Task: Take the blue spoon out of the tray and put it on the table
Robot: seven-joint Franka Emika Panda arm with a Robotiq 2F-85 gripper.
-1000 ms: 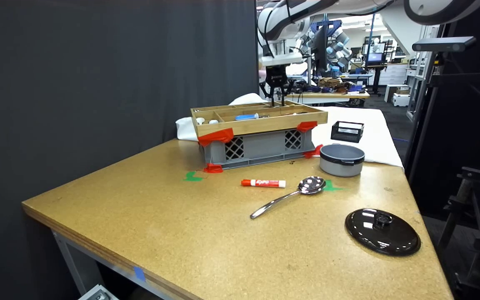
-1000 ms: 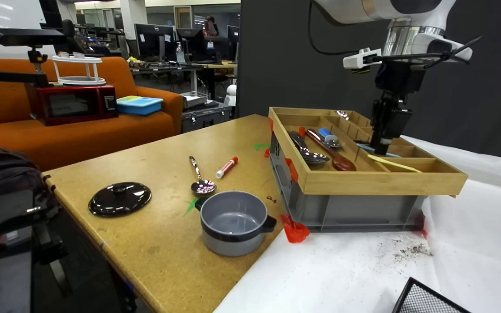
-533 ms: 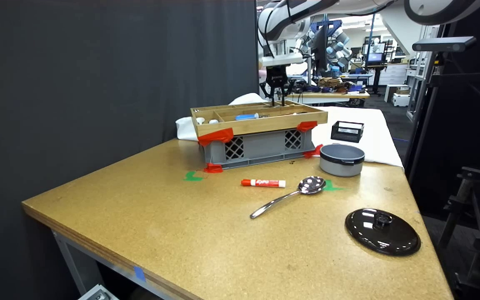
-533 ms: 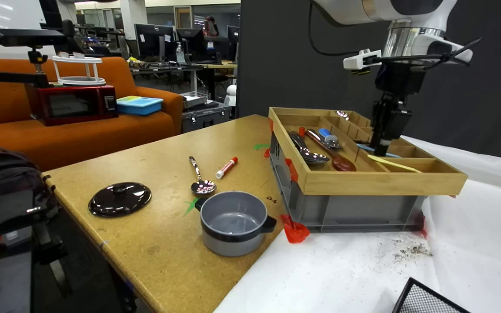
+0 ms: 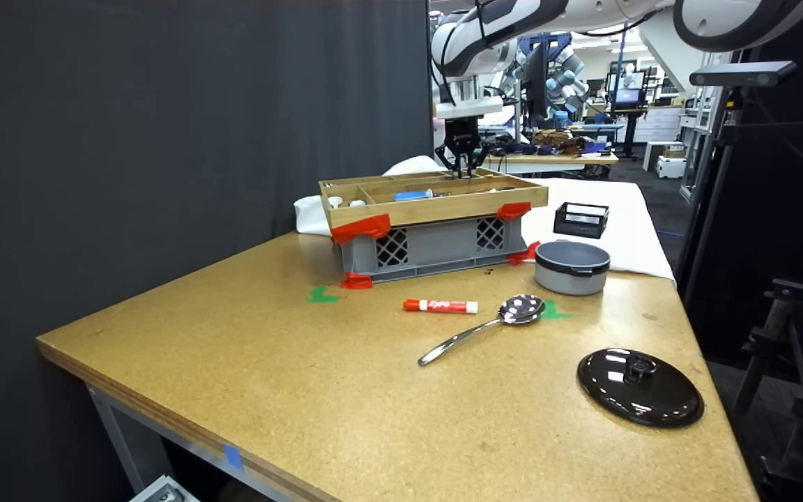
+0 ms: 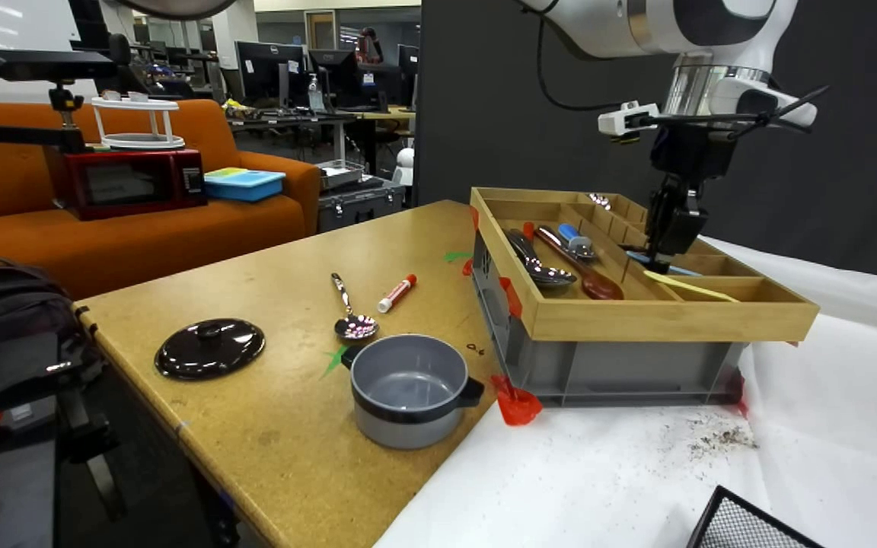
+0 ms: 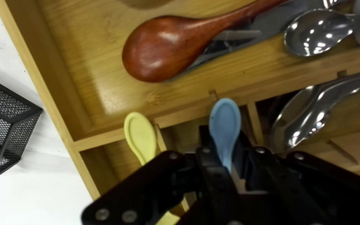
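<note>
Pale blue spoon (image 7: 225,120), within wood-topped grey tray (image 5: 440,248), tray on tan table (image 5: 332,390)

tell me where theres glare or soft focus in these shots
In the wrist view, highlights shine on the red-brown spoon and the dark tool looks soft-edged; in both exterior views, bright reflections mark the black lid.
</note>
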